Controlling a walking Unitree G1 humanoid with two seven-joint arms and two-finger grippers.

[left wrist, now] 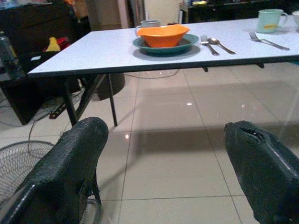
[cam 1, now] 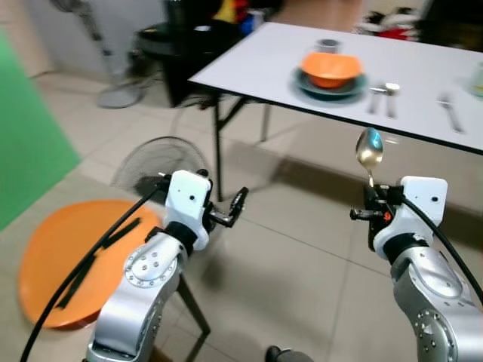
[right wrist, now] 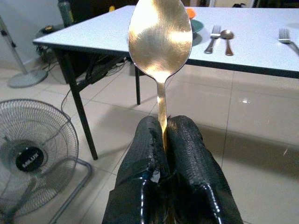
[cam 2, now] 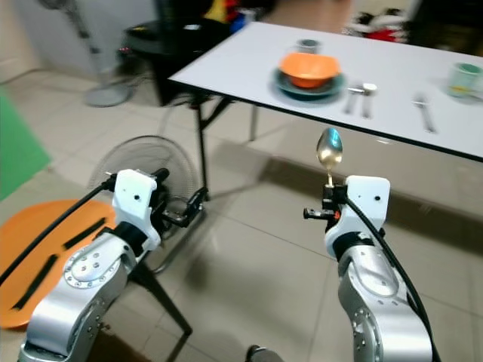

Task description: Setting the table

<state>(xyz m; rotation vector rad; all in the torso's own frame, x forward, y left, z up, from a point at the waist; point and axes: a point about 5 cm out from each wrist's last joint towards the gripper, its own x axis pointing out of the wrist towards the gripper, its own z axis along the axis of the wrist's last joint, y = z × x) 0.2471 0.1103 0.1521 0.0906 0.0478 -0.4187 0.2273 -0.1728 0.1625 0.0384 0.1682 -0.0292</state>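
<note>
Tiled floor separates me from the far table (cam 1: pixel 256 64). My right end effector (right wrist: pixel 163 140) is clamped on the spoon (cam 1: pixel 369 148) handle, bowl upright so it clears the edge on approach. My left end effector (left wrist: pixel 163 154) hangs spread wide, holding nothing.

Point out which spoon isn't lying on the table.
The gold spoon, held upright by its handle in the right gripper. The other spoon lies flat on the white table beside a fork.

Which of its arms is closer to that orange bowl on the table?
Right. The right gripper, holding a spoon, sits just short of the table edge below the orange bowl; the left gripper hangs farther back-left.
</note>
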